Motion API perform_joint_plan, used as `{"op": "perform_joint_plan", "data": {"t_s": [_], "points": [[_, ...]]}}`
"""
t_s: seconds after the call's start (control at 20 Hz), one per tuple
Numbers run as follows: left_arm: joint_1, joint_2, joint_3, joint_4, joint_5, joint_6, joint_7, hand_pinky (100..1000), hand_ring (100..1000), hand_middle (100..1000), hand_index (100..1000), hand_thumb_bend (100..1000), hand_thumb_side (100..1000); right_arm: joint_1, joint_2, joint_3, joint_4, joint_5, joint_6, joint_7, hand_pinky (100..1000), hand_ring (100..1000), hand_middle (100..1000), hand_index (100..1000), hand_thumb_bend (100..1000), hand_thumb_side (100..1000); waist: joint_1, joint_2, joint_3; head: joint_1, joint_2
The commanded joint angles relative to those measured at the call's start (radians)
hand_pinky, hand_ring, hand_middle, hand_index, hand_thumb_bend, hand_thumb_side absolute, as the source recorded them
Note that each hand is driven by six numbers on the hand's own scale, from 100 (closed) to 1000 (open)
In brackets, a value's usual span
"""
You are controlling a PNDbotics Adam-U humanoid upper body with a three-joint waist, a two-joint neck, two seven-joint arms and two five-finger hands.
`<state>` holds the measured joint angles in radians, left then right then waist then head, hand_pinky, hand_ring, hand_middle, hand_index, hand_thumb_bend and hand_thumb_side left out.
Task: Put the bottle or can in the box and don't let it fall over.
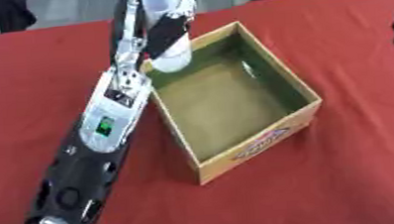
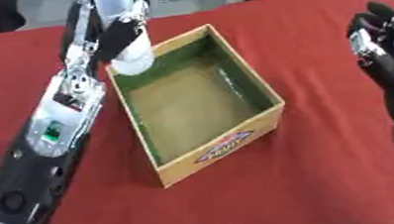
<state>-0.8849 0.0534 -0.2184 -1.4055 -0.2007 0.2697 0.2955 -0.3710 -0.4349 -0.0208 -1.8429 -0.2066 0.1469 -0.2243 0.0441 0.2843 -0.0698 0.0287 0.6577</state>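
The left robot hand (image 1: 162, 34) is curled round a pale bottle (image 1: 171, 56), holding it upright over the far left corner of the cardboard box (image 1: 264, 144). The bottle seems not yet set down and released. The right robot hand (image 2: 379, 51) idles open above the red surface (image 2: 326, 174).

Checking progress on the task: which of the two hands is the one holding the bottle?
The left hand, curled round the white bottle over the box's far-left corner. The right hand is off to the right, empty.
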Motion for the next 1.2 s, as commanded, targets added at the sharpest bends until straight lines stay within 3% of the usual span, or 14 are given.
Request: {"op": "perform_joint_plan", "data": {"t_s": [0.05,0.55,0.8,0.95,1.1,1.2], "points": [[-0.025,-0.020,-0.003,0.024,-0.009,-0.009,0.017,641,659,129,154,100,412,-0.024,-0.006,-0.018,-0.030,0.009,-0.004,-0.013,936,914,852,934,143,419,-0.001,-0.019,-0.009,0.010,-0.010],[-0.009,-0.057,-0.027,0.101,0.022,-0.018,0.034,645,679,149,168,100,399,-0.049,0.005,-0.022,-0.036,0.017,-0.008,-0.020,939,913,851,934,137,416,0.012,-0.022,-0.032,0.006,-0.008],[0.003,-0.062,-0.041,0.116,0.061,-0.020,0.009,694,751,272,267,100,291,-0.050,0.004,-0.024,-0.036,0.016,-0.010,-0.021,939,913,850,934,136,416,0.014,-0.024,-0.031,0.003,-0.008],[0.006,-0.057,-0.047,0.119,0.055,-0.018,-0.011,764,832,453,454,267,251,-0.049,0.002,-0.025,-0.036,0.017,-0.010,-0.021,944,913,850,934,136,417,0.015,-0.024,-0.029,0.001,-0.008],[0.008,-0.051,-0.054,0.105,0.028,-0.022,-0.059,850,938,696,728,505,370,-0.047,0.001,-0.027,-0.035,0.018,-0.010,-0.024,946,912,850,934,136,419,0.016,-0.025,-0.026,-0.001,-0.008],[0.010,-0.047,-0.053,0.096,0.012,-0.023,-0.091,879,975,773,810,621,452,-0.046,0.000,-0.029,-0.035,0.017,-0.011,-0.026,949,913,850,934,135,420,0.017,-0.026,-0.024,-0.004,-0.008]]}}
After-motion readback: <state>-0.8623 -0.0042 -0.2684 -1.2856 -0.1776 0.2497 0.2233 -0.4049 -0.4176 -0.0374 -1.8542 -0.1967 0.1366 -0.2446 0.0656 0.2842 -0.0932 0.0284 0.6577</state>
